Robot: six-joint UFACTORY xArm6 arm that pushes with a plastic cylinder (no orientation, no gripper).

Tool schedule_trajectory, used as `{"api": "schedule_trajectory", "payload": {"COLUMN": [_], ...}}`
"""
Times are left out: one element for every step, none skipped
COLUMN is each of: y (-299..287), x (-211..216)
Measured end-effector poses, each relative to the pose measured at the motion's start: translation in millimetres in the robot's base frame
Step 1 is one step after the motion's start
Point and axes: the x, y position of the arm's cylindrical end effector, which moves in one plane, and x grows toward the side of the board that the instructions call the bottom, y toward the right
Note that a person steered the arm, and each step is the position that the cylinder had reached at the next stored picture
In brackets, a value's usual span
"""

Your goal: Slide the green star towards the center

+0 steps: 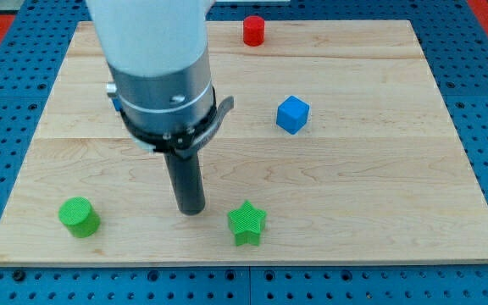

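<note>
The green star (pixel 247 222) lies on the wooden board (pixel 379 195) near the view's bottom edge, a little left of the middle. My tip (pixel 191 210) rests on the board just to the star's left, a short gap apart from it and slightly higher in the view. The arm's white and grey body rises above the tip and hides part of the board's upper left.
A green cylinder (pixel 79 216) stands at the view's bottom left. A blue cube (pixel 292 114) sits right of the middle. A red cylinder (pixel 253 30) stands at the top edge. Blue pegboard surrounds the board.
</note>
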Motion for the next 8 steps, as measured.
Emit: {"api": "schedule_trajectory", "payload": {"y": [4,36,41,51,46,55,80,95], "x": [24,51,60,50,31,32,37,24]}}
